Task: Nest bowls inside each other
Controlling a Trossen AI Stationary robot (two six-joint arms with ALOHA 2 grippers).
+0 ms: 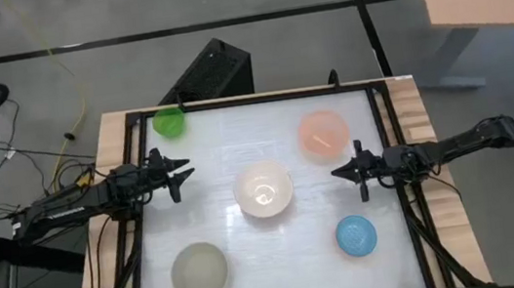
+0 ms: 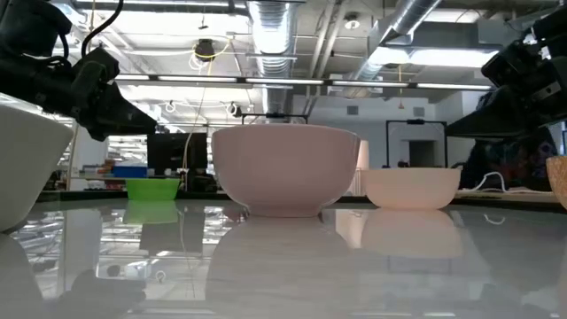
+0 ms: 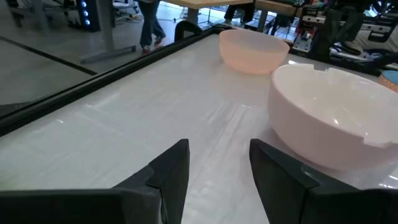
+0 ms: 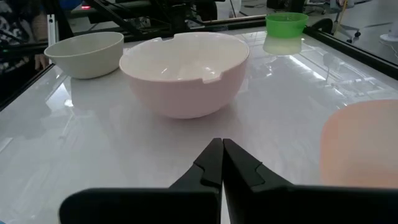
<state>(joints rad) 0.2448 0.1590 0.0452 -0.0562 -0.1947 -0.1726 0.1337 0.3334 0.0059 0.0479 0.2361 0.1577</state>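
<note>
The left gripper's (image 1: 182, 170) fingers (image 3: 169, 171) are standing apart with nothing between them, hovering over the table's (image 1: 253, 267) left side and pointing toward the white bowl (image 1: 263, 188). The right gripper's (image 1: 342, 171) fingers (image 4: 211, 163) are pressing together, empty, hanging over the right side and facing the same bowl from the opposite flank.

The white bowl is sitting upright at the middle of the table, between the two grippers and touching neither. The pink bowl (image 1: 322, 132) is resting farther back and to the right, just beyond the right gripper. The green bowl (image 1: 169, 122) is standing at the far left corner, behind the left arm. The grey bowl (image 1: 199, 272) is lying at the near left, and the blue bowl (image 1: 356, 234) at the near right, close to the right arm. All five bowls are sitting apart from one another, none nested inside another.
</note>
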